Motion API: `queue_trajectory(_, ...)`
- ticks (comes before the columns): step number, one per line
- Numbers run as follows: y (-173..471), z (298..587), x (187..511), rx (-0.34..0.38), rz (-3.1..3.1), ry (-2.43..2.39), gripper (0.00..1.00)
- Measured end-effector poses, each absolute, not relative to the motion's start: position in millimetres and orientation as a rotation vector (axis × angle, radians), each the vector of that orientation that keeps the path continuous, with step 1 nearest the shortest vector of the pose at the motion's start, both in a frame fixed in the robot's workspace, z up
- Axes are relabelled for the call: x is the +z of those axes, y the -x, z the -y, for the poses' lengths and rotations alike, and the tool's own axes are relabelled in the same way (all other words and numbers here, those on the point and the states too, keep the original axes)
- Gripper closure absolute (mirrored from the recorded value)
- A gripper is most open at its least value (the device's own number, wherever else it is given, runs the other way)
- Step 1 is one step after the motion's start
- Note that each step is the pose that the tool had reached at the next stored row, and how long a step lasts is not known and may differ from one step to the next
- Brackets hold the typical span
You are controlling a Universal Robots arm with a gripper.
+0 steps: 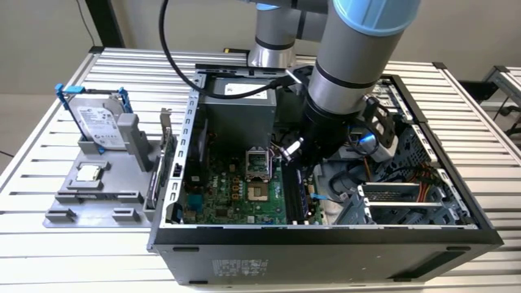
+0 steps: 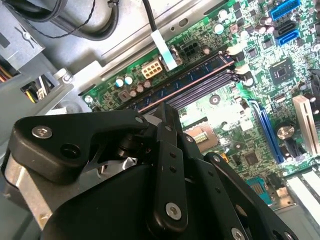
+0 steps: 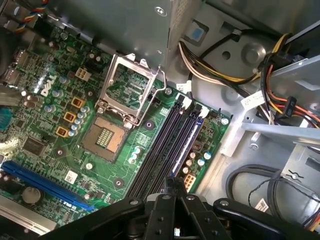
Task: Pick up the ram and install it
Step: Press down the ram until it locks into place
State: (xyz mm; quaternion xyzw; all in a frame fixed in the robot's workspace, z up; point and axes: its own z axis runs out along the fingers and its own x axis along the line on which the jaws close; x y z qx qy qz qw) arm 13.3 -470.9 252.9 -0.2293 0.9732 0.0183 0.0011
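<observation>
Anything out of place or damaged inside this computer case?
The processor socket on the motherboard stands open and empty, with its metal retention frame flipped up. Nothing looks spilled or broken.

The claw (image 2: 167, 117) hides its own fingertips, and the arm covers the slots' far ends.

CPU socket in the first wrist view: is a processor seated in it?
No. The CPU socket shows its bare contact grid, and its metal retention frame is swung open above it.
</observation>
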Motion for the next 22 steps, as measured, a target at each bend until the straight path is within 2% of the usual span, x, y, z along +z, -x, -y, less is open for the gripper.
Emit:
queue_trajectory(7,-13.3,470.8,252.8,0.092,-3.037,0.771,1.0)
queue_trajectory(22,-14.9,470.8,253.2,0.093,-2.962,1.039,1.0)
